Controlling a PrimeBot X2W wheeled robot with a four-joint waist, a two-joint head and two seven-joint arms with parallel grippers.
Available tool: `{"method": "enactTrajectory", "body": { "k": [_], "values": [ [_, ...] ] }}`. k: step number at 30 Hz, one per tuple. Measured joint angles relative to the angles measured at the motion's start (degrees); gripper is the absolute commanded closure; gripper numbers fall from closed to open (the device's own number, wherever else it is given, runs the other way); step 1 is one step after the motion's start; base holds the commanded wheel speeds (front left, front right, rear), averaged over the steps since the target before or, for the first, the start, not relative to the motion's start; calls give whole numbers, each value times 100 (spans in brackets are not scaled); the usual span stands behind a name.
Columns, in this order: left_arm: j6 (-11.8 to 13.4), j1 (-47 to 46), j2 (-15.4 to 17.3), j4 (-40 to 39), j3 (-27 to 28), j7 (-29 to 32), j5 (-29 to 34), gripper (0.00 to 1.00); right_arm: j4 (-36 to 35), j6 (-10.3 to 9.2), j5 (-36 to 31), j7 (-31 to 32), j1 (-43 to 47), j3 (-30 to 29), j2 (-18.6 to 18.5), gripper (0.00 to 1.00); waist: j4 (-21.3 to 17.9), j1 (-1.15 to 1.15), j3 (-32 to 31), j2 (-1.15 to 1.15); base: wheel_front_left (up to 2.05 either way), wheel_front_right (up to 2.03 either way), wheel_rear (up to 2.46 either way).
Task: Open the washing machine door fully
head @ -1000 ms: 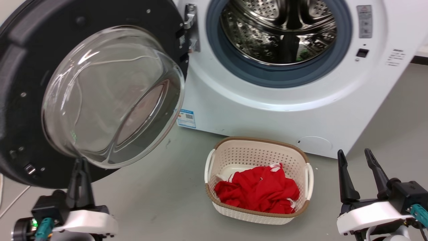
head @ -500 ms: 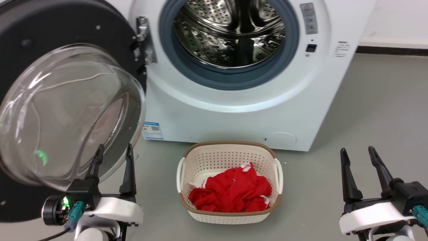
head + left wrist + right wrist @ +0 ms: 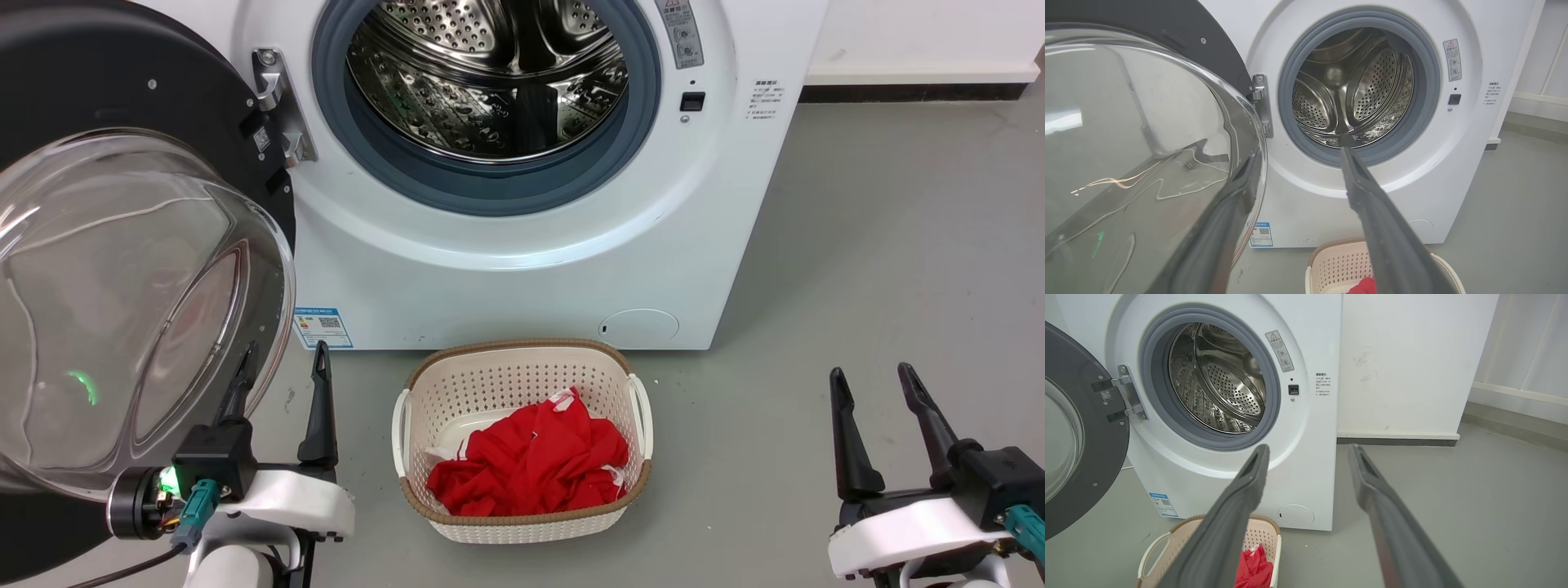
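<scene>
Washing machine door (image 3: 122, 73) hinged wide; left gripper (image 3: 284, 351), right gripper (image 3: 869, 371) both splayed, empty; head view: basket (image 3: 522, 363) whole; right wrist view adds white wall (image 3: 1412, 355).

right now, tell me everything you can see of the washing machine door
The washing machine door is a round, glossy black disc with a bulging clear glass bowl at its centre. It hangs wide open on a metal hinge. One finger of the left gripper shows beside the bowl's rim; contact is unclear.
</scene>
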Motion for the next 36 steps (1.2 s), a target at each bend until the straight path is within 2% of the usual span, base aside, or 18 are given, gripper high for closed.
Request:
{"method": "enactTrajectory", "body": {
  "k": [36],
  "values": [
    [-279,38,-324,-5,360,0,250,0,82,0,58,-7,-14,26,1,0,26,-1,-13,0,0,0,0]
  ]
}}
